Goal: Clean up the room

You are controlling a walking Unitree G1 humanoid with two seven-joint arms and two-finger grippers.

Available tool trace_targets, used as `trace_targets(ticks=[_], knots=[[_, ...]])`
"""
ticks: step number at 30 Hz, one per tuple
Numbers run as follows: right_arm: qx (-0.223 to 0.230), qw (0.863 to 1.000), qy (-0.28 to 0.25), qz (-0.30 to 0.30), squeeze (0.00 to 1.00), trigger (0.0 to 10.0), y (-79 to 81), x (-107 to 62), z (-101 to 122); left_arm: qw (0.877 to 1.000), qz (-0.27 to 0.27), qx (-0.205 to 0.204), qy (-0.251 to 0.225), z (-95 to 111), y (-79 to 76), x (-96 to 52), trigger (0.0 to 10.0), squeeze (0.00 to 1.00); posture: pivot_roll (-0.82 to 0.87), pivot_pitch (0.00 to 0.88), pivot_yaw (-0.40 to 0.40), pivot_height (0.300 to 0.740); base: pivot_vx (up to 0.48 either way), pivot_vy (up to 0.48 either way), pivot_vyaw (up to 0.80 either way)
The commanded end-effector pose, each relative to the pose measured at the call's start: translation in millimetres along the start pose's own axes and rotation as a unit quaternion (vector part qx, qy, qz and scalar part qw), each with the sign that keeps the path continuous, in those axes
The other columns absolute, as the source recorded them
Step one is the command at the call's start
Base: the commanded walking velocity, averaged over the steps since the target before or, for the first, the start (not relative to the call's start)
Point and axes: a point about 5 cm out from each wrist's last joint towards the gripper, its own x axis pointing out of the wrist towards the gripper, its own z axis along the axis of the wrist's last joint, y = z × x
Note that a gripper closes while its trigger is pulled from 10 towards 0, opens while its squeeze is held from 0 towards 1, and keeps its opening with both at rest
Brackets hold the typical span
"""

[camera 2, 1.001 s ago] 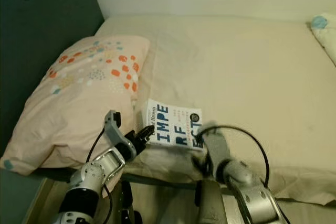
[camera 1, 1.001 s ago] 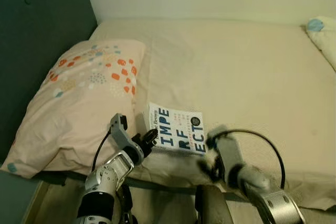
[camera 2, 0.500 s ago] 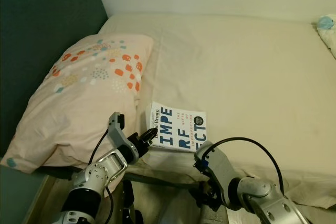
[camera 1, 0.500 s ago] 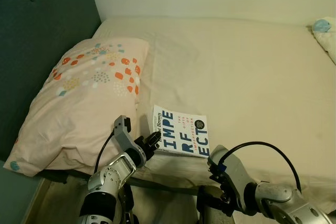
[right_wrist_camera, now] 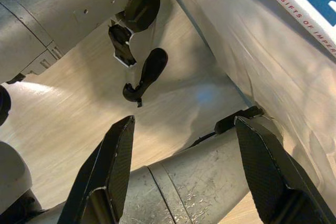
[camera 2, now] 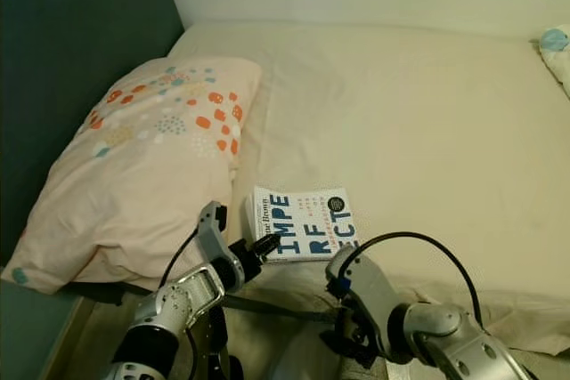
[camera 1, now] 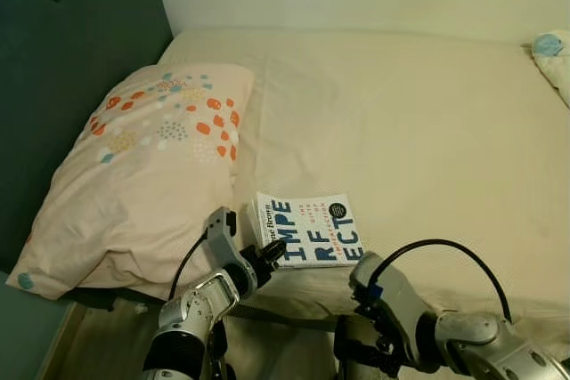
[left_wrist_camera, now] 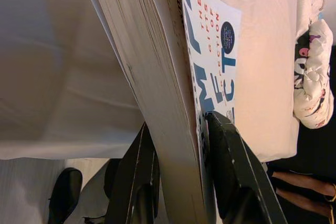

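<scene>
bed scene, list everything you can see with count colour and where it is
bed: 1, cream sheet, ahead against a white wall
headboard: 1, dark teal, at the bed's left
pillow: 1, pale pink with orange and blue spots, left on the bed
second pillow: 1, white, bed's far right edge
book: 1, white with blue letters, near edge of the bed beside the pillow
floor: light wood, beside the bed
left gripper: fingers closed on the book's near corner
right gripper: open, low beside the bed
</scene>
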Motion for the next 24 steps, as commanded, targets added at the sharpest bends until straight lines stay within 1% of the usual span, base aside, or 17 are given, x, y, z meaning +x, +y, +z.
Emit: trace_targets(ticks=[1, 3, 4, 6, 7, 8, 9, 13, 16, 17, 19, 20, 21, 22, 23, 24], knots=[[0.001, 1.000, 0.003, 0.013, 0.00, 10.0, 5.5, 0.9, -2.1, 1.000, 0.006, 0.006, 0.011, -8.8, 0.3, 0.9, 10.0, 0.00, -0.11, 0.286, 0.023, 0.603, 0.000, 0.000, 0.00], [0.001, 1.000, 0.003, 0.013, 0.00, 10.0, 5.7, 0.7, -1.8, 1.000, 0.004, 0.011, 0.009, -7.8, -0.3, 1.4, 10.0, 0.00, -0.11, 0.286, 0.023, 0.603, 0.000, 0.000, 0.00], [0.002, 1.000, 0.003, 0.012, 0.00, 10.0, 5.7, 0.5, -1.6, 1.000, 0.003, 0.015, 0.007, -7.1, -1.3, 2.3, 10.0, 1.00, -0.11, 0.286, 0.025, 0.603, 0.000, 0.000, 0.00], [0.004, 1.000, 0.003, 0.011, 0.00, 10.0, 5.4, 0.1, -1.3, 1.000, -0.004, 0.027, 0.011, -7.1, -4.5, 4.7, 10.0, 1.00, -0.11, 0.287, 0.026, 0.603, 0.000, 0.000, 0.00], [0.005, 1.000, 0.003, 0.012, 0.00, 10.0, 5.5, 0.1, -1.3, 0.999, -0.006, 0.031, 0.013, -7.1, -5.6, 5.7, 10.0, 0.98, -0.11, 0.288, 0.026, 0.603, 0.000, 0.000, 0.00], [0.005, 1.000, 0.005, 0.014, 0.00, 10.0, 6.1, -0.3, -1.8, 0.999, -0.009, 0.035, 0.016, -7.6, -6.7, 6.6, 10.0, 0.45, -0.11, 0.288, 0.026, 0.603, 0.000, 0.000, 0.00], [0.003, 1.000, 0.008, 0.017, 0.00, 10.0, 6.6, -0.8, -2.6, 0.999, -0.014, 0.040, 0.019, -8.0, -8.1, 7.7, 10.0, 0.00, -0.11, 0.286, 0.027, 0.603, 0.000, 0.000, 0.00], [0.003, 1.000, 0.010, 0.018, 0.00, 10.0, 6.9, -1.2, -3.4, 0.999, -0.019, 0.046, 0.022, -7.9, -9.9, 9.1, 10.0, 0.00, -0.11, 0.287, 0.028, 0.603, 0.000, 0.000, 0.00], [0.004, 1.000, 0.014, 0.019, 0.00, 10.0, 7.1, -1.6, -5.3, 0.995, -0.044, 0.077, 0.037, -5.7, -17.3, 13.0, 10.0, 0.00, -0.11, 0.285, 0.031, 0.603, 0.000, 0.000, 0.00], [0.004, 1.000, 0.014, 0.019, 0.00, 10.0, 7.1, -1.6, -5.3, 0.995, -0.044, 0.077, 0.037, -5.7, -17.3, 13.0, 10.0, 0.00, -0.11, 0.285, 0.031, 0.603, 0.000, 0.000, 0.00], [0.004, 1.000, 0.015, 0.020, 0.00, 10.0, 7.4, -0.9, -5.7, 0.992, -0.057, 0.104, 0.050, -5.5, -19.5, 12.8, 10.0, 0.00, -0.11, 0.282, 0.032, 0.603, 0.000, 0.000, 0.00], [0.005, 1.000, 0.015, 0.020, 0.00, 10.0, 7.4, -0.3, -5.9, 0.990, -0.058, 0.117, 0.056, -5.8, -19.1, 12.3, 10.0, 0.48, -0.11, 0.280, 0.033, 0.603, 0.000, 0.000, 0.00], [0.005, 1.000, 0.015, 0.020, 0.00, 10.0, 7.4, -0.3, -5.9, 0.990, -0.058, 0.117, 0.056, -5.8, -19.1, 12.3, 10.0, 0.48, -0.11, 0.280, 0.033, 0.603, 0.000, 0.000, 0.00], [0.006, 1.000, 0.015, 0.019, 0.00, 10.0, 7.2, 0.5, -6.2, 0.989, -0.059, 0.126, 0.058, -6.1, -18.3, 12.1, 10.0, 1.00, -0.11, 0.278, 0.032, 0.603, 0.000, 0.000, 0.00], [0.006, 1.000, 0.015, 0.019, 0.00, 10.0, 7.2, 0.5, -6.2, 0.989, -0.059, 0.126, 0.058, -6.1, -18.3, 12.1, 10.0, 1.00, -0.11, 0.278, 0.032, 0.603, 0.000, 0.000, 0.00], [0.006, 1.000, 0.015, 0.019, 0.00, 10.0, 7.1, 1.3, -6.1, 0.987, -0.057, 0.137, 0.059, -5.3, -17.2, 12.0, 10.0, 1.00, -0.11, 0.278, 0.032, 0.603, 0.000, 0.000, 0.00]])
